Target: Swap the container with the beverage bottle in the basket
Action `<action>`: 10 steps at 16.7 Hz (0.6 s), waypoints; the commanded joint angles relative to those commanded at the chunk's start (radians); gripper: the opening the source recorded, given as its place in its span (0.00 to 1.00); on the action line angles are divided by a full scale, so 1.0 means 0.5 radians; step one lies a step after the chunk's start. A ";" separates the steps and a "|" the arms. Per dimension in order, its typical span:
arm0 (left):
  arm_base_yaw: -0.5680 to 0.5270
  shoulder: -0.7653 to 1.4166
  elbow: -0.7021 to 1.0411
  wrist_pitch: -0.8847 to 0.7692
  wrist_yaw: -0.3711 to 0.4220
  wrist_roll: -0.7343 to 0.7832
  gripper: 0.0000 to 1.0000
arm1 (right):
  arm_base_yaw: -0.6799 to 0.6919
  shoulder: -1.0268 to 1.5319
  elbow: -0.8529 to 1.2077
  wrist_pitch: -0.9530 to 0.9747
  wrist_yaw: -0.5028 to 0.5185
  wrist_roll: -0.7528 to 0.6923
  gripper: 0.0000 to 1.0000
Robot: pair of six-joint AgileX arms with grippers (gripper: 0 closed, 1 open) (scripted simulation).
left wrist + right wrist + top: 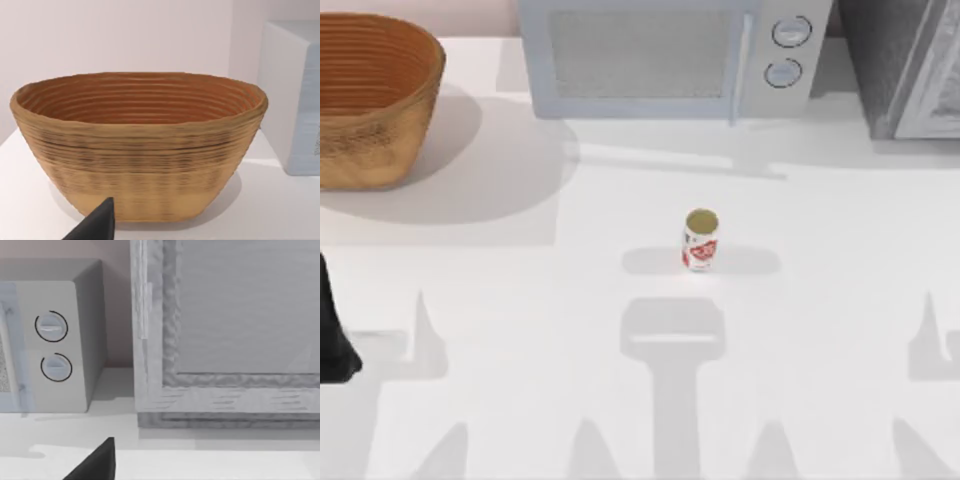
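Note:
The container, white with red markings and a tan-gold top, stands upright alone in the middle of the table. The orange-brown wicker basket sits at the far left; its ribbed inner wall faces the left wrist camera, but its floor is hidden by the near wall. The beverage bottle is out of view. My left arm is at the table's left edge, well short of the basket. A dark piece of my left gripper shows in front of the basket. A dark piece of my right gripper points toward the appliances.
A white microwave with two round knobs stands at the back centre. A grey boxy appliance stands at the back right. Bare tabletop surrounds the container.

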 joint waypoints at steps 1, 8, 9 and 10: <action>-0.005 0.007 0.006 0.003 0.003 0.001 1.00 | 0.000 0.000 0.000 0.000 0.000 0.000 1.00; 0.188 0.426 -0.018 0.296 0.139 0.055 1.00 | 0.000 0.000 0.000 0.000 0.000 0.000 1.00; 0.240 0.553 -0.018 0.392 0.187 0.074 1.00 | 0.000 0.000 0.000 0.000 0.000 0.000 1.00; 0.296 0.692 -0.016 0.499 0.241 0.094 1.00 | 0.000 0.000 0.000 0.000 0.000 0.000 1.00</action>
